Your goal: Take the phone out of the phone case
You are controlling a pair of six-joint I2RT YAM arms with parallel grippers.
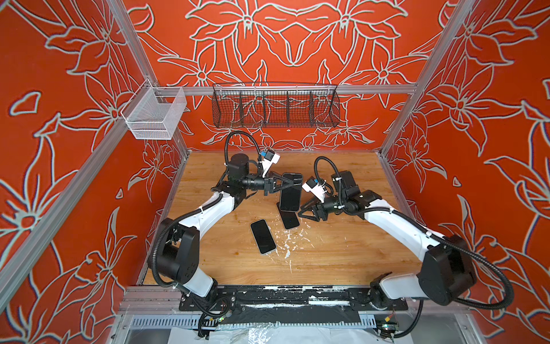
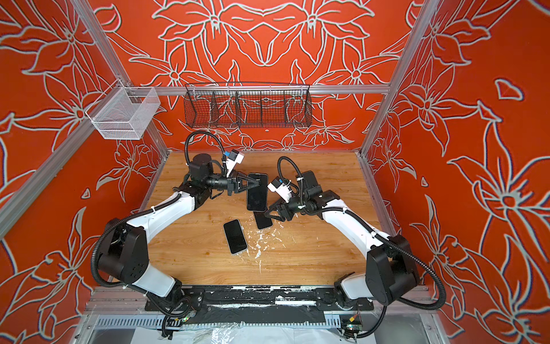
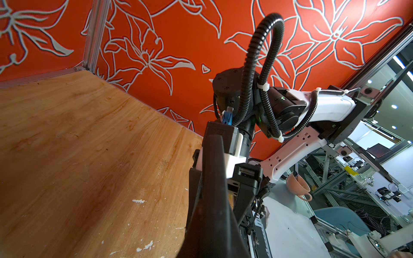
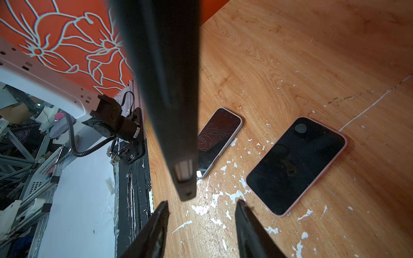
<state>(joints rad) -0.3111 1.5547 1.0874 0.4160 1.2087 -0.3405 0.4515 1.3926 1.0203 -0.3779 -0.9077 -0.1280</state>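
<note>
Black phone [image 1: 291,195] hung pinched in left hand [image 1: 288,183].
Its long axis pointed its near end at the part-open right hand [image 4: 202,201], just beside.

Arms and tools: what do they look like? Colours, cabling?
Both arms alike: left arm and right arm have white shells between black joints, black corrugated conduit tied on with white zip ties. The left tool and right tool: black, triangular open-frame fingers. White wrist cameras with blue plugs.
</note>
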